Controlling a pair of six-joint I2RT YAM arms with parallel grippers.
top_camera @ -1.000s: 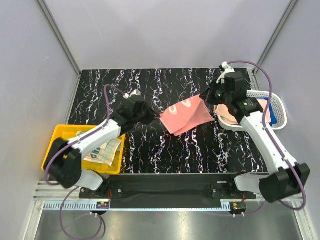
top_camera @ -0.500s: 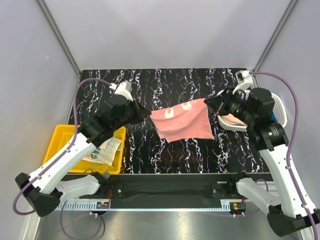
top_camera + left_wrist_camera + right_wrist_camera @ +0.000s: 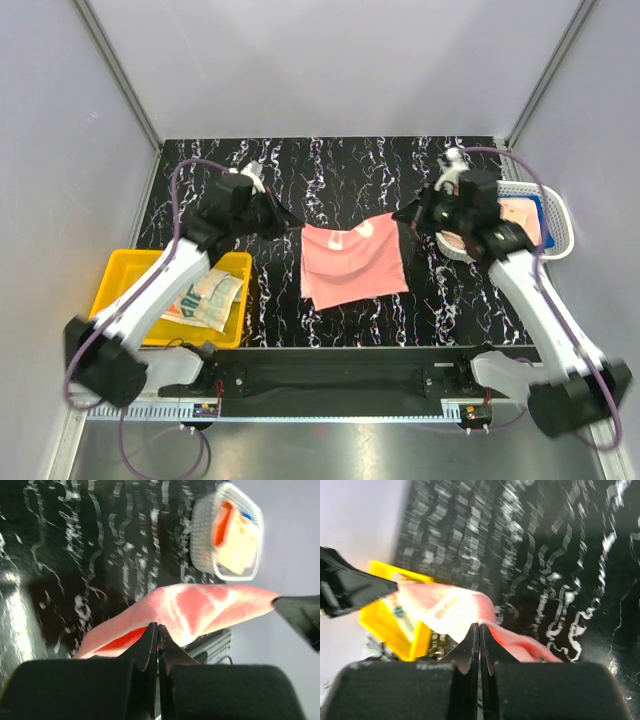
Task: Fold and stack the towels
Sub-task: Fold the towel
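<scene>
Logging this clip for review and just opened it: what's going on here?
Both arms are handling one salmon-pink cloth towel. The left gripper and right gripper are each shut on a far corner, holding it spread between them over the black marbled table. It looks folded double. A folded beige towel with letters lies in the yellow plastic bin; more towels sit in the white mesh basket.
</scene>
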